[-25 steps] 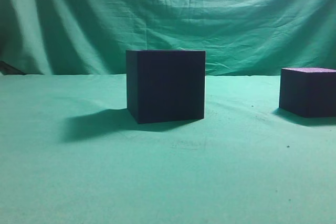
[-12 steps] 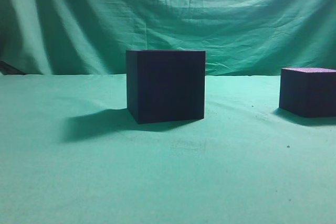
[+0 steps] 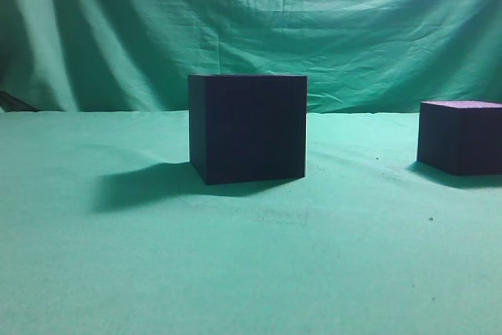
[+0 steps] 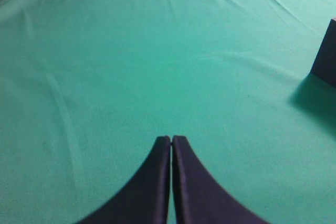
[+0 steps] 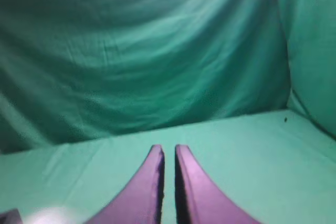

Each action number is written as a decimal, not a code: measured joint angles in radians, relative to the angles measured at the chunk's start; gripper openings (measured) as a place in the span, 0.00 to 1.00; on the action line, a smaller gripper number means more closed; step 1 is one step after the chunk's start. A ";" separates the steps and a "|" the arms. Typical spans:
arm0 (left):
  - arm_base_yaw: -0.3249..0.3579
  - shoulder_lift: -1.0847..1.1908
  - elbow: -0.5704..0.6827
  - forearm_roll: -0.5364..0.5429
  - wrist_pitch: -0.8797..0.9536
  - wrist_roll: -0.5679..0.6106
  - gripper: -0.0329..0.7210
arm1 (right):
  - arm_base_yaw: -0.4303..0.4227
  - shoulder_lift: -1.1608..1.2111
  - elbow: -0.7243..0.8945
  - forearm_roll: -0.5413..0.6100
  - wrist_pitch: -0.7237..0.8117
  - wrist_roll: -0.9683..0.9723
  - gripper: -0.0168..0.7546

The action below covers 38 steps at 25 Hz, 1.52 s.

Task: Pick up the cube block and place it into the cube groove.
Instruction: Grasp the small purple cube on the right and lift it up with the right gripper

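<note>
Nothing yet grasped: small cube (image 3: 461, 137) sits at the worktop's right edge, big box (image 3: 247, 129) mid-table, well apart; left gripper (image 4: 171, 140) pressed closed and empty, right gripper (image 5: 169, 150) nearly closed, empty; a reach toward the cube is judged next.

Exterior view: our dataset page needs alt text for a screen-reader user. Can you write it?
A large near-black cube groove stands near the middle of a green cloth-covered table, casting a shadow to its left. A smaller purple cube block sits apart from it at the right edge, partly cut off by the frame. A wrinkled green backdrop hangs behind; no arm or gripper appears.
</note>
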 joint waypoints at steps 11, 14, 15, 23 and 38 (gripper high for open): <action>0.000 0.000 0.000 0.000 0.000 0.000 0.04 | 0.000 0.311 -0.256 0.004 0.178 -0.043 0.09; 0.000 0.000 0.000 0.000 0.000 0.000 0.04 | 0.000 0.443 -0.307 0.006 0.264 -0.043 0.09; 0.000 0.000 0.000 0.000 0.000 0.000 0.04 | 0.000 0.499 -0.331 0.008 0.305 -0.043 0.09; 0.000 0.000 0.000 0.000 0.000 0.000 0.04 | 0.020 0.890 -0.656 0.012 0.698 -0.224 0.09; 0.000 0.000 0.000 0.000 0.000 0.000 0.04 | 0.257 1.471 -1.025 -0.160 0.827 -0.114 0.09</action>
